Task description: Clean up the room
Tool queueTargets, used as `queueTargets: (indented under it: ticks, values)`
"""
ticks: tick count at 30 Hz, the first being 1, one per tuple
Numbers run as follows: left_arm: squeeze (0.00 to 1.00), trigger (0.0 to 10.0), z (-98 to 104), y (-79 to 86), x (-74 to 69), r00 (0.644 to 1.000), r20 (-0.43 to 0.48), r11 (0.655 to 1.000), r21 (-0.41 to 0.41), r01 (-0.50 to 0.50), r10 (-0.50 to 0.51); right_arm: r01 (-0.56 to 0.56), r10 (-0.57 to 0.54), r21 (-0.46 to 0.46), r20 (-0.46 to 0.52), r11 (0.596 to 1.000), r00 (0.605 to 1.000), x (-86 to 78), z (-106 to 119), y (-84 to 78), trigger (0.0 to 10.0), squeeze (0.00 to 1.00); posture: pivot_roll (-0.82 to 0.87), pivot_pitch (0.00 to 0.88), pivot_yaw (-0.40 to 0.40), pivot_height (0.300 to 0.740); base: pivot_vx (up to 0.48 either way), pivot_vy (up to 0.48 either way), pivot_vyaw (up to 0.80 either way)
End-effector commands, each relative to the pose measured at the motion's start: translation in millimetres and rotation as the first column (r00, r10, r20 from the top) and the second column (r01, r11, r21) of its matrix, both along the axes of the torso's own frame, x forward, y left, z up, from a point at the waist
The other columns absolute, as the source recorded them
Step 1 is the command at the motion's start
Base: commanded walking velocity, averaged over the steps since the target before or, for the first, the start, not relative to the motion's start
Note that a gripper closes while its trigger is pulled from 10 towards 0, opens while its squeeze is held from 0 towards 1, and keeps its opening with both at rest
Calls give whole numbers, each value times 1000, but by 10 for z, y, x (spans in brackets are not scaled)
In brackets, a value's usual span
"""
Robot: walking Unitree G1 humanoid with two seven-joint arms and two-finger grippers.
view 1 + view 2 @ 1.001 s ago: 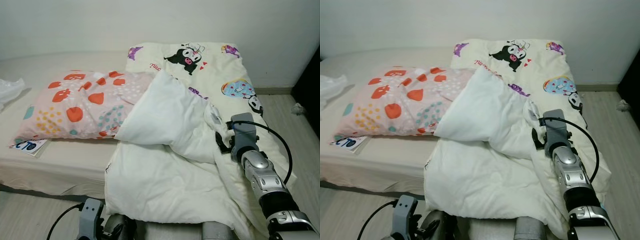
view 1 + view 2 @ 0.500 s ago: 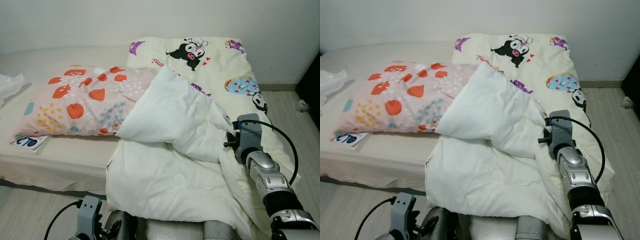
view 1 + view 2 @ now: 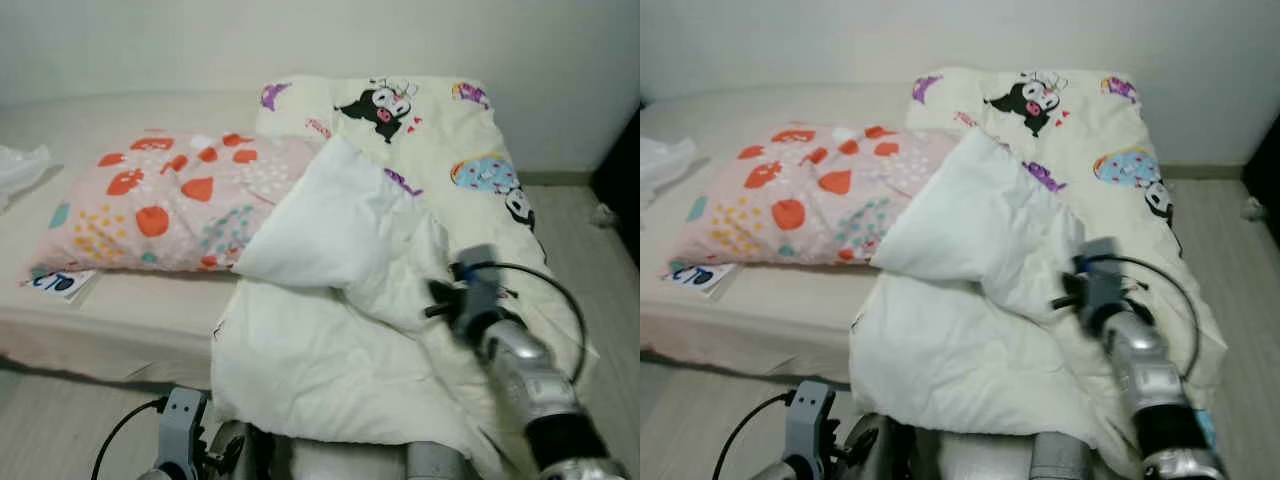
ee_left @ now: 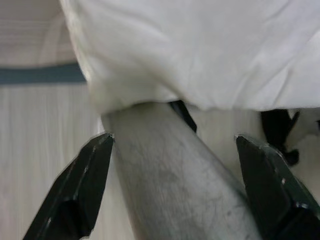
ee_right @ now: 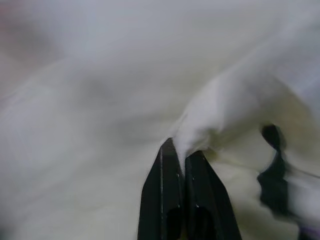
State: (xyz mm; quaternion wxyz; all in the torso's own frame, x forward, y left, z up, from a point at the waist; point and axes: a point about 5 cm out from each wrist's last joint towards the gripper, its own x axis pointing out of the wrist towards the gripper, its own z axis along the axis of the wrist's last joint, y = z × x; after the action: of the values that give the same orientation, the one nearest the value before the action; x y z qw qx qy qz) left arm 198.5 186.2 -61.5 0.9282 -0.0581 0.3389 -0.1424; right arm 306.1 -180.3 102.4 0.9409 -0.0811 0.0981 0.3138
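Fingers (image 5: 181, 165) apparently pinch quilt (image 5: 100, 100).

duvet (image 3: 340, 330): we're seeing a plain white underside, and a cream top printed with black-and-white cartoon characters plus bits of purple, blue and red
pillow (image 3: 170, 205): pale pink with big red-orange blobs, also clusters of yellow and teal dots
bed (image 3: 120, 320): off-white sheet, no pattern we can make out
right claw (image 5: 181, 162): black fingers on a silver arm, with a black cable
left claw (image 4: 175, 190): black fingers too
floor (image 3: 40, 420): light wood-grain planks
wall (image 3: 300, 40): plain white-ish
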Motion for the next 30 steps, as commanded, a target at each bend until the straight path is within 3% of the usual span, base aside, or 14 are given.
queueTargets:
  ticks: [1, 6, 7, 8, 10, 12, 14, 19, 20, 21, 22, 25, 26, 30]
  values:
    - [0, 10000, -146, 4, -226, 994, -111, 1000, 8, -5, 6, -205, 202, -30, -80, 978, 976, -201, -131, 241, 0, 0, -29, 182, 120, 560, 0, 0, 0]
    - [0, 10000, -146, -11, -211, 994, -113, 1000, 8, -9, 10, -308, 295, -67, -153, 949, 943, -350, -260, 306, 0, 0, -49, 165, 109, 560, 0, 0, 0]
    - [0, 10000, -146, -24, -198, 993, -115, 1000, 9, -13, 14, -394, 363, -85, -249, 915, 898, -520, -420, 354, 0, 0, -57, 159, 103, 560, 0, 0, 0]
    - [0, 10000, -146, -24, -198, 993, -115, 1000, 9, -13, 14, -394, 363, -85, -249, 915, 898, -520, -420, 354, 0, 0, -57, 159, 103, 560, 0, 0, 0]
    - [0, 10000, -147, -42, -178, 993, -120, 1000, 11, -22, 23, -537, 450, -114, -419, 836, 789, -852, -698, 383, 0, 0, -60, 151, 100, 560, 0, 0, 0]
    - [0, 10000, -147, -42, -178, 993, -120, 1000, 11, -22, 23, -537, 450, -114, -419, 836, 789, -852, -698, 383, 0, 0, -60, 151, 100, 560, 0, 0, 0]
    - [0, 10000, -154, -39, -182, 991, -128, 1000, 15, -28, 29, -620, 426, -206, -565, 757, 707, -1102, -940, 265, 0, 0, -64, 145, 102, 560, 0, 0, 0]
    - [0, 10000, -159, -39, -186, 991, -134, 999, 18, -29, 31, -671, 388, -257, -652, 695, 652, -1255, -1045, 154, 0, 0, -68, 143, 103, 560, 0, 0, 0]
    - [0, 10000, -158, -45, -180, 990, -135, 999, 18, -29, 31, -679, 347, -309, -677, 666, 649, -1281, -1095, 75, 1020, 0, -74, 143, 103, 560, 0, 0, 0]
    - [0, 10000, -158, -45, -180, 990, -135, 999, 18, -29, 31, -679, 347, -309, -677, 666, 649, -1281, -1095, 75, 1020, 0, -74, 143, 103, 560, 0, 0, 0]
    - [0, 10000, -157, -55, -171, 990, -135, 999, 18, -28, 30, -669, 300, -370, -683, 644, 667, -1267, -1129, 1, 10000, 0, -79, 141, 99, 560, 0, 0, 0]
    - [0, 10000, -157, -67, -165, 990, -136, 999, 17, -28, 30, -638, 253, -426, -667, 641, 700, -1222, -1149, -60, 10000, 0, -84, 137, 95, 560, 0, 0, 0]
    - [0, 10000, -157, -82, -159, 990, -136, 999, 16, -28, 30, -604, 231, -441, -647, 664, 727, -1180, -1146, -75, 10000, 996, -87, 134, 92, 560, 0, 0, 0]
    - [0, 10000, -156, -122, -144, 990, -135, 1000, 9, -28, 29, -546, 231, -398, -610, 737, 758, -1136, -1102, -35, 10000, 1000, -94, 124, 84, 560, 0, 0, 0]
